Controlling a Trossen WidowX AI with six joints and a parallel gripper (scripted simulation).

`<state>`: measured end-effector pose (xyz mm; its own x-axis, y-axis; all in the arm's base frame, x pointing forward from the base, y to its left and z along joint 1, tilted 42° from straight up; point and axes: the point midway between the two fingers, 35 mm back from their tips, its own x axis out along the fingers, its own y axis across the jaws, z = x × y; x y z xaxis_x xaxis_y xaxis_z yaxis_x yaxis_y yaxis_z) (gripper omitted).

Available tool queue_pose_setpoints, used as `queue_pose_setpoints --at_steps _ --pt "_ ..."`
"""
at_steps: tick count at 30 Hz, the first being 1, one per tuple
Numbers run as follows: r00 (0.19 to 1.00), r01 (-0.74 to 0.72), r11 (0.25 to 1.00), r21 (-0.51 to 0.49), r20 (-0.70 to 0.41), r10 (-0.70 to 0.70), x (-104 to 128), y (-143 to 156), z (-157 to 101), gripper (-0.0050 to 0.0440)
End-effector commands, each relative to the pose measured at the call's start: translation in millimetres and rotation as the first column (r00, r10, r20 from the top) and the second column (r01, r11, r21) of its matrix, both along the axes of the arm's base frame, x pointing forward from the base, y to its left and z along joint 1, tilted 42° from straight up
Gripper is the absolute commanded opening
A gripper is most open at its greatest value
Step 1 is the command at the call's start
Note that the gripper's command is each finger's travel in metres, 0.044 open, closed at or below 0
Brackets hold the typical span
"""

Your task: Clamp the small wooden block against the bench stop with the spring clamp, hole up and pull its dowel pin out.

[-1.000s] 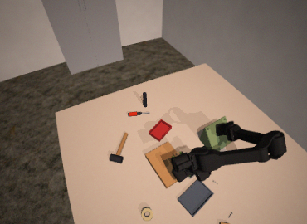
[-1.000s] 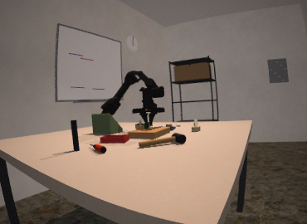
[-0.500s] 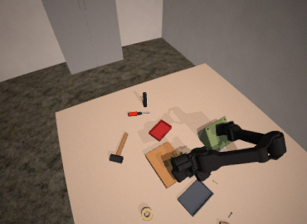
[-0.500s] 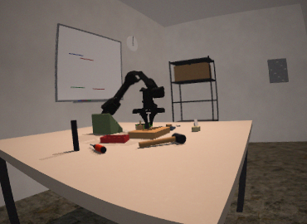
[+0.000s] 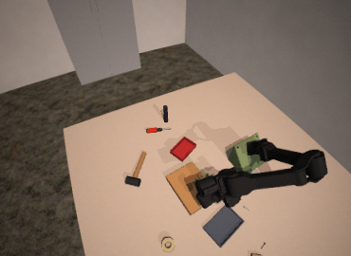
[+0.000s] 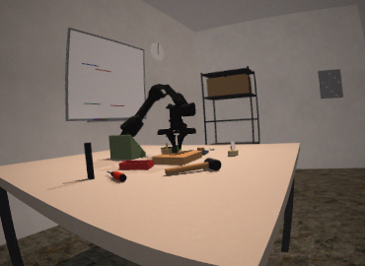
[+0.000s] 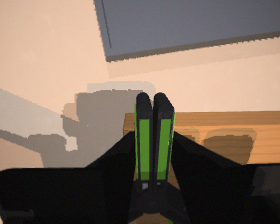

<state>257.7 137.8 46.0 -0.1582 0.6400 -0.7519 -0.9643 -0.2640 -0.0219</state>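
The wooden board lies flat on the table. My gripper points down low over the board and is shut on the spring clamp. The clamp's two green handles with dark rounded ends stand side by side, nearly touching, between the fingers in the wrist view. The clamp's jaws are mostly hidden below the gripper. A small tan and olive piece stands on the board beside the fingers; I cannot tell whether it is the block or the stop. The dowel pin cannot be made out.
A blue-grey tray lies beside the board. A red tray, a green angled block, a hammer, a screwdriver and a tape roll are around it.
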Motion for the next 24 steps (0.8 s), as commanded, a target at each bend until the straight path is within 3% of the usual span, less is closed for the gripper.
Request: queue_pose_setpoints --at_steps 1,24 --pt "1.0 -0.001 1.0 0.008 0.005 0.001 1.0 1.1 0.5 0.011" --pt "1.0 0.0 1.0 0.0 0.0 0.0 0.0 0.0 0.0 0.032"
